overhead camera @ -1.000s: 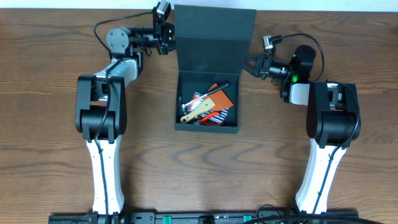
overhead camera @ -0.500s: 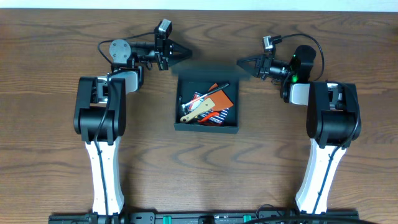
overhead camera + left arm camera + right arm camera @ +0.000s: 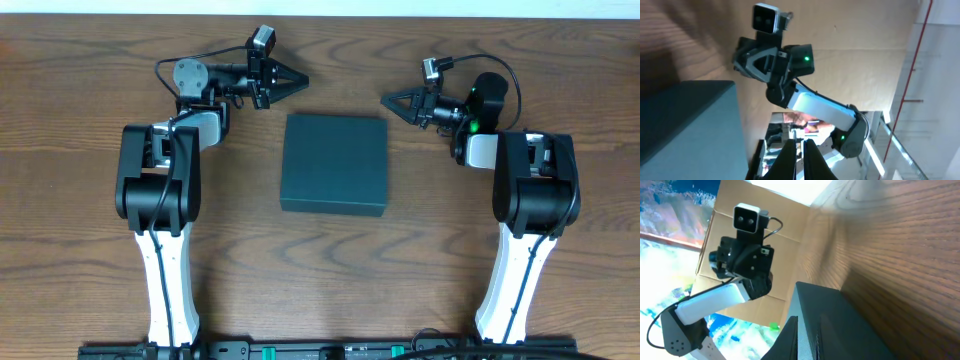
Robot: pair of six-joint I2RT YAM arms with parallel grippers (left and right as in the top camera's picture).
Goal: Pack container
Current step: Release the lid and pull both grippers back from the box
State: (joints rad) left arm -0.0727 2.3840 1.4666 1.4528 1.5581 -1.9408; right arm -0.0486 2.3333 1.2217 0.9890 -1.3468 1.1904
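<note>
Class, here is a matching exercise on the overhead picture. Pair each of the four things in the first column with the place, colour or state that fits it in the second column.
Things
1. container
2. left gripper
3. right gripper
4. table

Descriptions
A. brown, with wood grain
B. just beyond the container's far right corner, clear of it
C. dark teal, lid down, in the middle between the two arms
D. just beyond the container's far left corner, clear of it

Pairs: 1-C, 2-D, 3-B, 4-A
</note>
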